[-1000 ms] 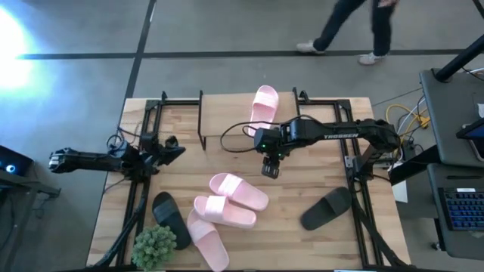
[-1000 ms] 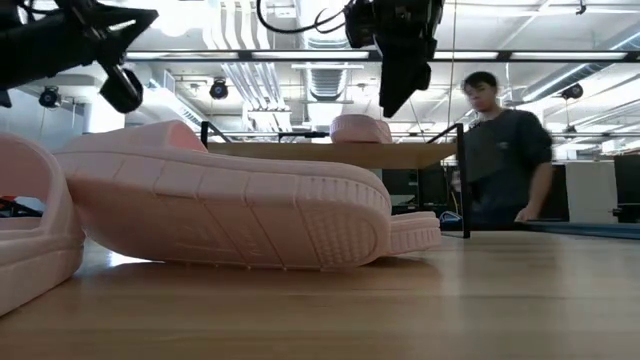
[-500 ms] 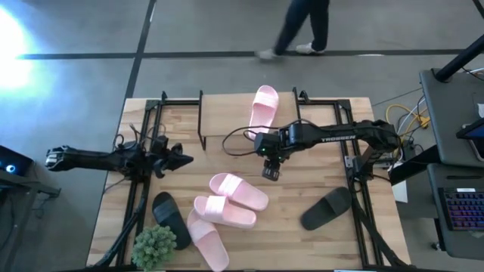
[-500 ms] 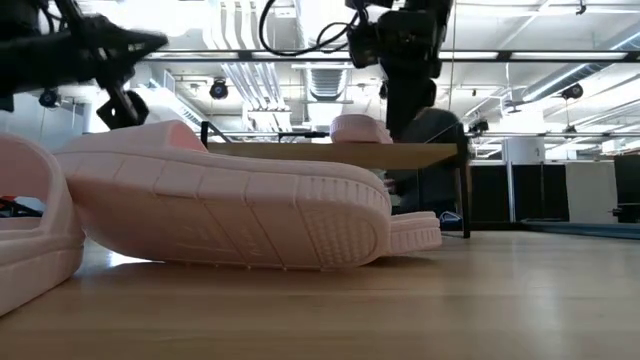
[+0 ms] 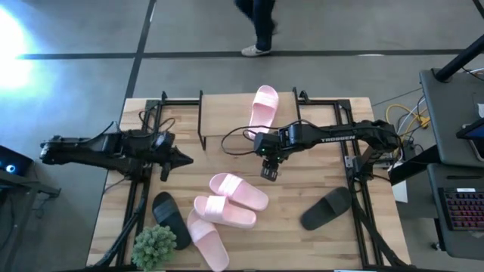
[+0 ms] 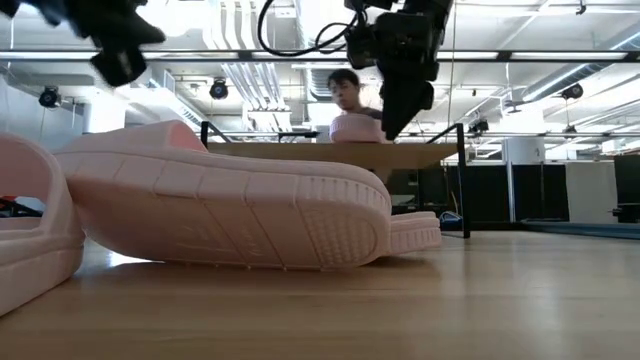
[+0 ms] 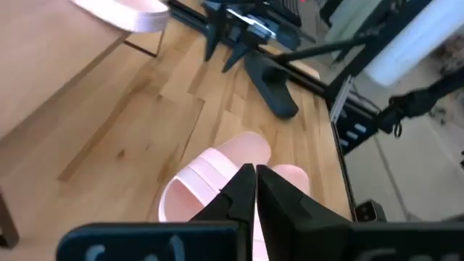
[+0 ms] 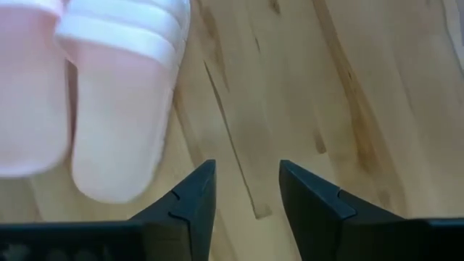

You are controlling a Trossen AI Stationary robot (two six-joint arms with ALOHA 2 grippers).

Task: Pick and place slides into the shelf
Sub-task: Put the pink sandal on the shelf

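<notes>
The right gripper (image 5: 268, 171) hangs over the middle of the desk (image 5: 333, 170), pointing down. Its jaws are partly apart and nothing is between them; the right wrist view shows only bare wood in the gap. Just beside it, toward 7 o'clock, lie two pink slides (image 5: 237, 190) (image 5: 224, 211) touching each other. A third pink slide (image 5: 206, 239) lies at 7 o'clock near the front edge, next to a black slide (image 5: 172, 220) and a small green plant (image 5: 154, 245). Another black slide (image 5: 327, 208) lies alone at 4 o'clock, well apart from the rest.

The shelf (image 5: 227, 113) stands at 12 o'clock on the desk. One pink slide (image 5: 264, 107) lies on its top board, toward its right end.

The left gripper (image 5: 181, 159) hangs at 9 o'clock, pointing to the middle of the desk. Its jaws are closed tight with nothing in them.

A person (image 5: 259, 23) is on the floor past the far edge of the desk.
</notes>
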